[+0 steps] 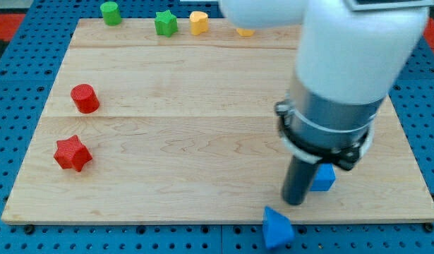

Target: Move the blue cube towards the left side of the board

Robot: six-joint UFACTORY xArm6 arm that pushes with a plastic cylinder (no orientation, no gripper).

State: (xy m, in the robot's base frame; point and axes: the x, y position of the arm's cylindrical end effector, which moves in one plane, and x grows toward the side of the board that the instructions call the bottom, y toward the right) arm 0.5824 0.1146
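Eight blocks show on the wooden tabletop point(202, 92), two of each colour. Reds: a red cylinder point(84, 98) at the view's left and a red star point(72, 153) just below it, apart from it. Greens: a green cylinder point(111, 13) and a green star point(166, 23) along the view's top edge. Yellows: a yellow block point(198, 22) with a rounded, heart-like outline just right of the green star, and a second yellow block point(245, 31) further right, mostly hidden under the white arm, so its shape cannot be made out. Blues: the blue cube point(323, 178) near the view's bottom right, and a blue block point(276, 227) of pointed, roughly triangular form at the bottom edge of the tabletop, partly overhanging it.

The end effector is a plain dark rod with nothing to open or close; it grips nothing. My tip point(295, 202) rests on the tabletop at the blue cube's left flank, touching it or very nearly so; the exact contact is not clear. The cube sits to the view's right of the rod, partly hidden behind it and the grey collar above. The pointed blue block lies below and slightly left of my tip, apart from it.
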